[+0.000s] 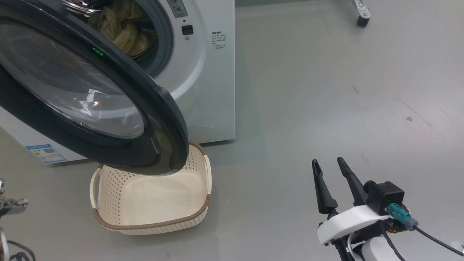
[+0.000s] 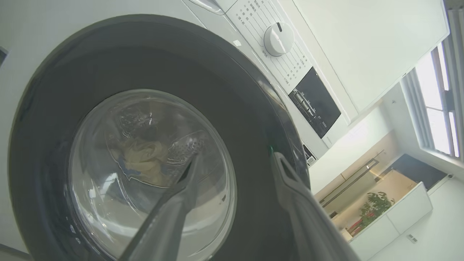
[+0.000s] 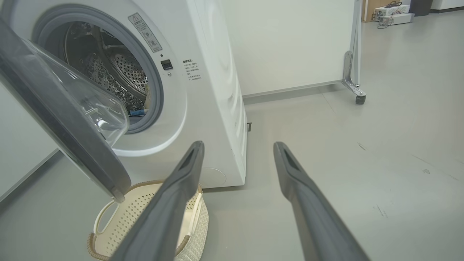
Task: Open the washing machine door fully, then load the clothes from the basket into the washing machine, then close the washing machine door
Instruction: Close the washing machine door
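The washing machine (image 1: 210, 90) stands at the upper left. Its black-rimmed door (image 1: 156, 105) hangs partly open and juts out over the basket (image 1: 116, 188). Pale yellow clothes (image 1: 127, 32) lie inside the drum; the cream basket on the floor holds nothing. In the left wrist view my left gripper (image 2: 235, 159) is open, fingers apart and holding nothing, just in front of the door's (image 2: 43, 145) outer face, with clothes (image 2: 141, 159) visible through the glass. My right gripper (image 1: 327, 161) is open over bare floor at the lower right, well away from the machine (image 3: 214, 90), door (image 3: 72, 137) and basket (image 3: 137, 214).
A caster leg of a metal frame (image 1: 362, 16) stands at the far right on the grey floor. Wide bare floor lies right of the machine. A white wall (image 3: 290, 43) runs behind. A metal part of my left arm (image 1: 11, 204) shows at the lower left edge.
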Robot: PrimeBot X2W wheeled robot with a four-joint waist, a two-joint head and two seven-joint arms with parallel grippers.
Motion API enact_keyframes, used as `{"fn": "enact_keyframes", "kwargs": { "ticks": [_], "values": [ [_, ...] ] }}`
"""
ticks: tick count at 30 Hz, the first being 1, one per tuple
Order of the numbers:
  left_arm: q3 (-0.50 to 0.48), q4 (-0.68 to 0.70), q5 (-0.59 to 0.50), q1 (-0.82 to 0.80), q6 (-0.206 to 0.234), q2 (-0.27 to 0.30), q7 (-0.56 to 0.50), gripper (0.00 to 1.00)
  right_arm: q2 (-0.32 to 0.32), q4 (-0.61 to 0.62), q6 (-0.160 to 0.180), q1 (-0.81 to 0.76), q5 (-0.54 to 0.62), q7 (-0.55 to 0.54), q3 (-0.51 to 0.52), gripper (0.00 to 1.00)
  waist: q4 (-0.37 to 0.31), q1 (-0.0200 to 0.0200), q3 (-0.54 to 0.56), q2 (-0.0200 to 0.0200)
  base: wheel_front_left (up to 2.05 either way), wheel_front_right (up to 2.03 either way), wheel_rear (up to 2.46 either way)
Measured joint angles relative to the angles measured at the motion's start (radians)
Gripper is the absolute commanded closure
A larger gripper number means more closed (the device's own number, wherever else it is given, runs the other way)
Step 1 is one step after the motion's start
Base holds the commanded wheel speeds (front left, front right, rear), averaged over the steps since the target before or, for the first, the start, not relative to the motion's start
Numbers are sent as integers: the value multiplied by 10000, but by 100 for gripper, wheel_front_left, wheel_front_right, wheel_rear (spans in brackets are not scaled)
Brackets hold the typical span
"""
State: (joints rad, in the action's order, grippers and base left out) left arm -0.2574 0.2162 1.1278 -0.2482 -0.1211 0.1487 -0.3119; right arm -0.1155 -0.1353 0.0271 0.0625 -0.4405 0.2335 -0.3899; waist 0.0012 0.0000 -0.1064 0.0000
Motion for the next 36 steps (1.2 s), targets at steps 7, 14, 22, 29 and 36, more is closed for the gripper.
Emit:
{"fn": "enact_keyframes", "kwargs": {
  "ticks": [7,14,22,29,36],
  "values": [
    [1243,267,-2243,1138,-2,997,1714,0,-4,33,0,21,2,2,2,0,45,0,-45,0,0,0,0],
    [2702,-222,-4466,2367,-6,1883,3453,0,-8,36,0,25,8,4,2,0,59,0,-11,0,0,0,0],
    [3682,-1801,-6742,3620,-8,2272,5415,0,-40,2,-8,28,21,15,-4,0,0,0,276,0,0,0,0],
    [3670,-2706,-7231,3825,2,1843,5680,0,-96,-19,-10,18,36,50,15,0,-48,0,506,0,0,0,0],
    [3494,-3269,-7612,3858,372,1475,5676,0,-153,-15,0,-99,82,88,40,0,-135,0,721,0,0,0,0]
  ]
}}
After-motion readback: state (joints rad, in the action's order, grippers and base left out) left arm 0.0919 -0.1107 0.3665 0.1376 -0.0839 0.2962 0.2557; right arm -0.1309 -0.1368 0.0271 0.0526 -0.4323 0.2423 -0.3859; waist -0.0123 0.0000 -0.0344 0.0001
